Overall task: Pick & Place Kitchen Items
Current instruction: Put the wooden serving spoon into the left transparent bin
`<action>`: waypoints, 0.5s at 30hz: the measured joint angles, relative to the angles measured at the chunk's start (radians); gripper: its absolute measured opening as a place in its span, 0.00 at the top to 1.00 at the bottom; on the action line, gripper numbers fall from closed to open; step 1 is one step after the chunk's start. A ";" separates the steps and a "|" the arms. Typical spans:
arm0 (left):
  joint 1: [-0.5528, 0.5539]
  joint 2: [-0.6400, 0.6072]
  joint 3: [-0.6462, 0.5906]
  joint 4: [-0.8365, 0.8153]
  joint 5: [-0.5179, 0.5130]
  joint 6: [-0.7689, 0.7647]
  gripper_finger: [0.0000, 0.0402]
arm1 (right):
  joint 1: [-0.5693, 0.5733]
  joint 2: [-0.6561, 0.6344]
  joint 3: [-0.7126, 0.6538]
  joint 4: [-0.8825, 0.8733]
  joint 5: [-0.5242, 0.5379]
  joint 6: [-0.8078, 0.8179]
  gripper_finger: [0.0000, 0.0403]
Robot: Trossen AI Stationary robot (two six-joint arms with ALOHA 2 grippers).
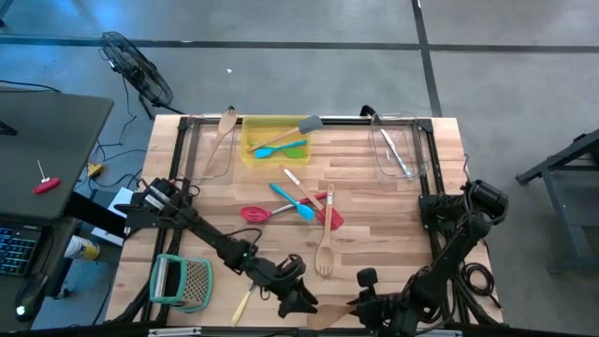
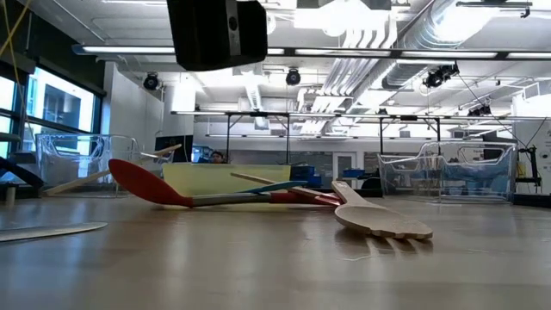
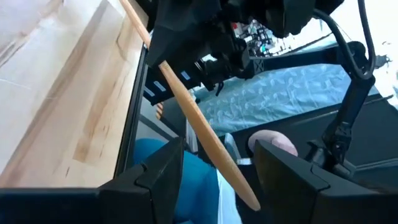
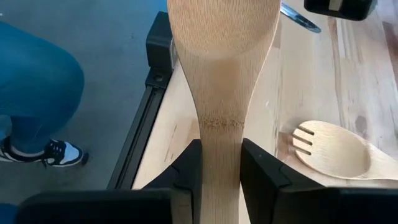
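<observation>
A pale wooden spatula (image 1: 328,316) hangs over the table's near edge between my two grippers. My right gripper (image 4: 219,149) is shut on it and shows in the high view (image 1: 363,304). My left gripper (image 1: 298,298) is open. In the left wrist view its fingers (image 3: 214,158) stand on either side of the spatula's free end (image 3: 230,174); I cannot tell whether they touch it. More utensils lie mid-table: red spatulas (image 1: 255,213), a blue one (image 1: 292,203) and a wooden fork-spoon (image 1: 325,248). My right gripper pinches the wooden spatula between its two fingers at the neck (image 4: 219,124), just below the wide blade. The spatula lies across the fingers at an angle, its blade toward the left gripper. It is lifted clear above the table's near edge.
A yellow tray (image 1: 251,140) at the far edge holds blue, green and grey spatulas. Clear bins stand at far left (image 1: 208,154) and far right (image 1: 398,154). A green-framed grater (image 1: 182,281) and a yellow-handled knife (image 1: 241,304) lie near left. A person's leg (image 4: 37,87) is beyond the near edge.
</observation>
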 joint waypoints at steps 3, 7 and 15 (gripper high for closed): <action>-0.009 0.000 0.000 -0.001 -0.022 -0.001 0.52 | 0.000 0.000 0.000 -0.003 0.008 0.000 0.83; -0.016 0.000 0.000 -0.001 -0.020 0.003 0.52 | -0.009 0.000 0.000 -0.014 0.008 0.001 0.83; -0.016 0.000 0.000 -0.009 0.015 -0.004 0.52 | -0.040 0.000 0.000 -0.022 -0.006 -0.001 0.83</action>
